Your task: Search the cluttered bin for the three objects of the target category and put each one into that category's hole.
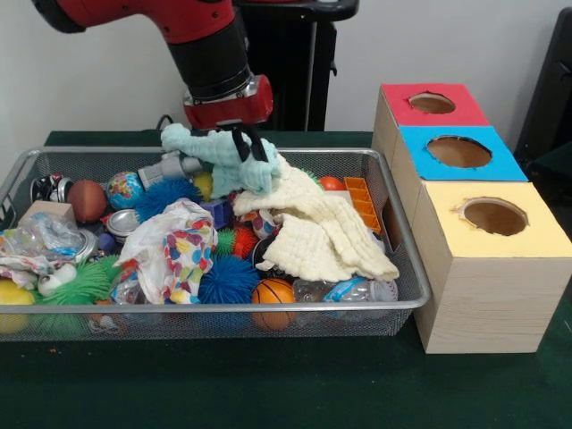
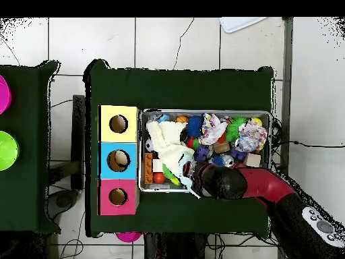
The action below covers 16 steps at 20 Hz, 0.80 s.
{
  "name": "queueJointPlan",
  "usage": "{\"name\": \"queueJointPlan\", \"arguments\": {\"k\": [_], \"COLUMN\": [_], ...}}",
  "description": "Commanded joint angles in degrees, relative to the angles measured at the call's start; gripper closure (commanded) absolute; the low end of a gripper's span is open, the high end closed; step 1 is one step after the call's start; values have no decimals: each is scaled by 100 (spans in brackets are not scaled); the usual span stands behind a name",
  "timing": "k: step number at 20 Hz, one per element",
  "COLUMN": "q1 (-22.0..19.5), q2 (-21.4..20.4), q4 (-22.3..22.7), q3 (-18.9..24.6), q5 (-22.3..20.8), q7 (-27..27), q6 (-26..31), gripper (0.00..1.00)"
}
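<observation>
My gripper (image 1: 251, 147) is shut on a pale teal cloth (image 1: 217, 157), which hangs bunched over the back middle of the wire mesh bin (image 1: 223, 308). In the overhead view the gripper (image 2: 196, 178) is at the bin's lower edge (image 2: 202, 191), with the teal cloth (image 2: 187, 183) trailing from it. A cream waffle cloth (image 1: 315, 229) lies draped over the clutter just under and right of the teal one. Beside the bin stands a wooden box with a red hole (image 1: 432, 103), a blue hole (image 1: 458, 151) and a yellow hole (image 1: 494, 215).
The bin holds a dotted white cloth (image 1: 174, 246), blue spiky balls (image 1: 228, 279), a small basketball (image 1: 273, 293), a green spiky ball (image 1: 80, 284), a globe ball (image 1: 125, 188) and an orange tray (image 1: 362, 201). The box wall stands close against the bin's right side.
</observation>
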Motion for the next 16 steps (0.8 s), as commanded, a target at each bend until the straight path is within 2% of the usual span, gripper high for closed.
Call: {"name": "queueJointPlan", "arguments": {"k": [1,16], "q1": [192,649], "q2": [-98,-337], "q4": [206,671], "q3": [-93,-80], "q5": [324,930], "q7": [226,797], "q6": [362,-195], "gripper": [100,100]}}
